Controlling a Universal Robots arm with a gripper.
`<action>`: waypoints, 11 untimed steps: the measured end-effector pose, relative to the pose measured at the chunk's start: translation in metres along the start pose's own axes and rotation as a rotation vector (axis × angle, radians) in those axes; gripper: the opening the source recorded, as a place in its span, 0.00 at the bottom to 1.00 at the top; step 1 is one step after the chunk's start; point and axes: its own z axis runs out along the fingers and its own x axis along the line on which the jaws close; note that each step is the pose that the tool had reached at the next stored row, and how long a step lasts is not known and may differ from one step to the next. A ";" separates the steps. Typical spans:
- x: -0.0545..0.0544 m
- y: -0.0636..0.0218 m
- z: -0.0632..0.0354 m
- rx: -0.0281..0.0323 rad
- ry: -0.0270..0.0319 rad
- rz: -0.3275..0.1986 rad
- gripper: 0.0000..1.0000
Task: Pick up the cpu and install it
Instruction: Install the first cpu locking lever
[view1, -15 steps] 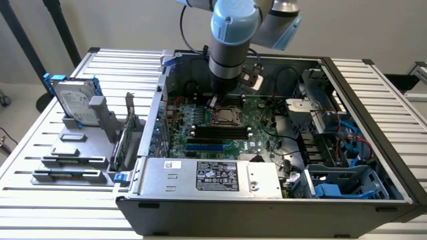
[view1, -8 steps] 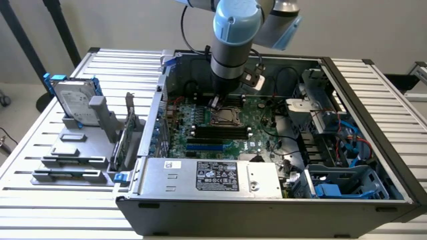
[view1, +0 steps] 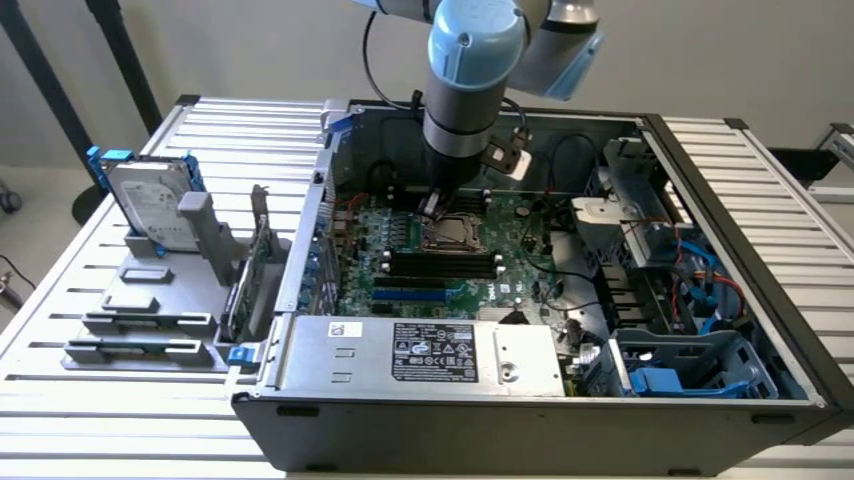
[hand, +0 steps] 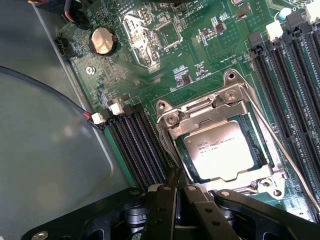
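A: Tool (hand: 172, 192) status?
B: Fingers together, holding nothing, just above the socket (hand: 220, 145) edge.
A: The cpu (hand: 220, 152)?
B: Seated in the socket, at the tool's 1 o'clock. Placement looks done; retention frame apparently not clamped.

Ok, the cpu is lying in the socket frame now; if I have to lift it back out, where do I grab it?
Judging by the wrist view, take the cpu from straight above, across two opposite edges of its raised metal lid; it lies flat with the socket frame close around it.
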 end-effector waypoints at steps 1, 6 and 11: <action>0.000 -0.0001 0.0000 -0.0006 -0.0001 0.002 0.11; 0.002 -0.0008 0.0006 -0.0045 0.0003 0.012 0.11; 0.003 -0.0013 0.0011 -0.0088 0.0026 0.027 0.11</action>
